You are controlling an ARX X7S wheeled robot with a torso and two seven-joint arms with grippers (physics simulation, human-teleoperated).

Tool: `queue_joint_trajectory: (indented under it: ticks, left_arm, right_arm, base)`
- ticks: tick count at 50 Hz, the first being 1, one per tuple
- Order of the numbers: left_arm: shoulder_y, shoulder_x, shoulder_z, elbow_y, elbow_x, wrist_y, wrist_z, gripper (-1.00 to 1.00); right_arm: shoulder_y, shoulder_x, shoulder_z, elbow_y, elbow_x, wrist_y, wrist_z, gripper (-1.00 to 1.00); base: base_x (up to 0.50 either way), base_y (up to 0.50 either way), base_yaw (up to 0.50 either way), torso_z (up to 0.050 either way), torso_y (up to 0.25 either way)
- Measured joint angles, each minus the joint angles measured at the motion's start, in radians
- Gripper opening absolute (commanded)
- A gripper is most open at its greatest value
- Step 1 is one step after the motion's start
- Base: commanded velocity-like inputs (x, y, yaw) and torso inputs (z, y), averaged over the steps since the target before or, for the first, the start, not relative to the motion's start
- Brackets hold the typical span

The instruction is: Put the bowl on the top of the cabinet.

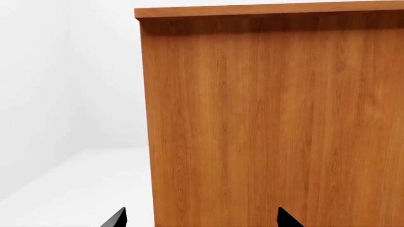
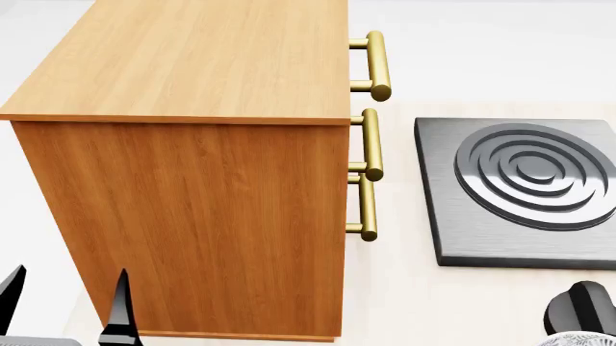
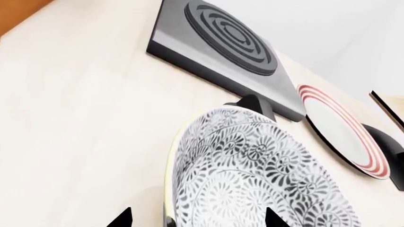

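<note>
- The cabinet [image 2: 192, 180] stands on the pale surface [image 2: 405, 288], its flat top bare, with three brass handles [image 2: 371, 144] projecting from its front toward the right of the head view.
- A dark grey square slab [image 2: 520, 194] with raised concentric rings lies on the surface, near the cabinet's handle side.
- The bowl [image 3: 252, 175] sits just beside that slab, well below the cabinet top; in the head view only a sliver of it shows at the lower right corner.
- A white plate with red rings [image 3: 344, 130] lies flat beyond the bowl.
- The right gripper [image 3: 198, 220] has its fingers [image 3: 120, 220] spread, one tip outside the bowl's rim and one over its patterned inside; whether they touch it I cannot tell.
- The left gripper [image 1: 198, 218] has its fingers [image 1: 287, 218] spread, empty, close to the cabinet's side panel.
</note>
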Motion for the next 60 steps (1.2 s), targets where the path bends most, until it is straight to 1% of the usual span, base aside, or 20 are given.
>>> queue_joint_trajectory:
  ticks: [21,22,44,52,60]
  left_arm:
    - [0.001,-0.004,0.003,-0.009,-0.003,0.010,-0.002,1.00]
    - [0.001,-0.004,0.003,-0.009,-0.003,0.010,-0.003,1.00]
    - [0.002,-0.010,0.007,-0.001,-0.005,0.007,-0.011,1.00]
    - [0.003,-0.012,0.008,0.001,-0.006,0.008,-0.013,1.00]
    - [0.003,-0.014,0.009,0.001,-0.006,0.009,-0.015,1.00]
  right_arm:
    - [-0.001,-0.007,-0.006,0.019,-0.007,-0.011,-0.006,1.00]
    - [-0.001,-0.007,-0.007,0.020,-0.008,-0.011,-0.005,-1.00]
    - [-0.002,0.002,-0.003,-0.006,0.010,-0.007,0.008,-1.00]
    - [0.055,0.020,0.020,-0.091,0.061,0.062,0.031,-1.00]
    - [0.164,0.026,0.035,-0.180,0.135,0.166,0.051,-1.00]
  base:
    - [0.00,0.00,0.00,0.000,0.000]
    - [0.00,0.00,0.00,0.000,0.000]
    - [0.00,0.00,0.00,0.000,0.000]
    - [0.00,0.00,0.00,0.000,0.000]
    - [0.00,0.00,0.00,0.000,0.001]
